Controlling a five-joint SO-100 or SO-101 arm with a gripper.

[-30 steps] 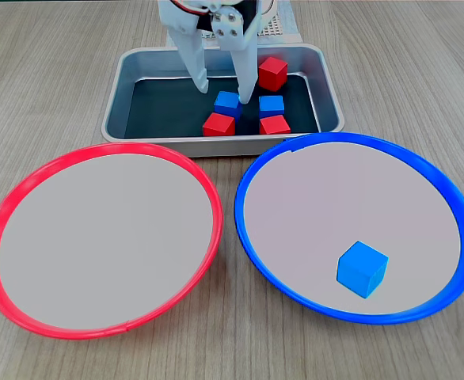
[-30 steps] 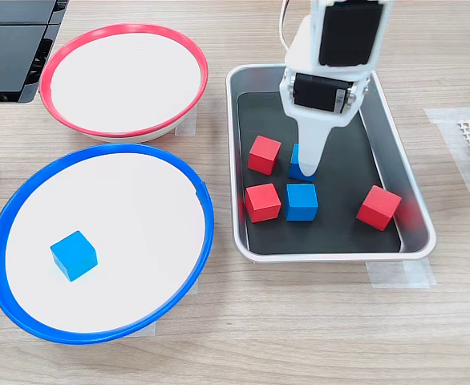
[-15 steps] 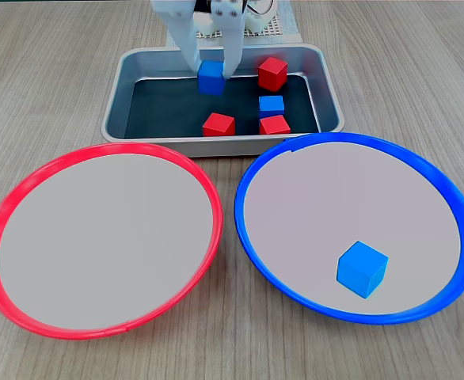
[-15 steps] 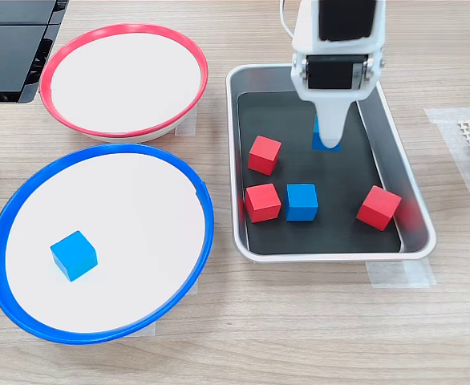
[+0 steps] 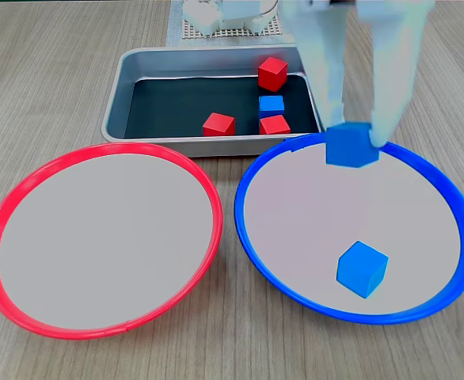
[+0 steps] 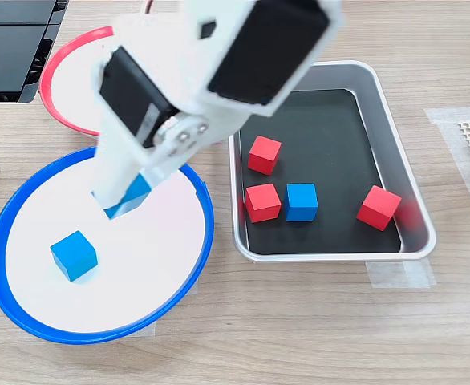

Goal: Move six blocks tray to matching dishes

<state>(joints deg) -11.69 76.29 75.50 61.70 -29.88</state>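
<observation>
Gripper (image 5: 355,142) is closed on a blue block (image 5: 351,146), with one white finger on each side of it; in the other fixed view the gripper (image 6: 123,200) holds this same block (image 6: 129,200) above the blue-rimmed dish (image 6: 26,321), and only a lower corner of the block shows below the fingers. The held block hangs over the inside of this dish (image 5: 295,297), near the edge that faces the tray (image 5: 137,67); it does not touch the pale centre of the dish as far as I can see.

Below the gripper in a fixed view, closer to the camera, a second blue block (image 5: 362,269) lies on the dish floor; in the other fixed view this block (image 6: 74,255) is lower left of the gripper, apart from it.

To the upper left of the gripper in a fixed view stands the tray with four blocks inside: a red block (image 5: 272,73) at the back, a blue block (image 5: 271,105) just in front of it, a red block (image 5: 274,124) touching this blue one, and another red block (image 5: 218,124) more to the left. The red-rimmed dish (image 5: 26,190) is left of the gripper, with nothing on it; the arm (image 6: 219,64) hides a part of this dish (image 6: 58,60) in the other fixed view.
</observation>
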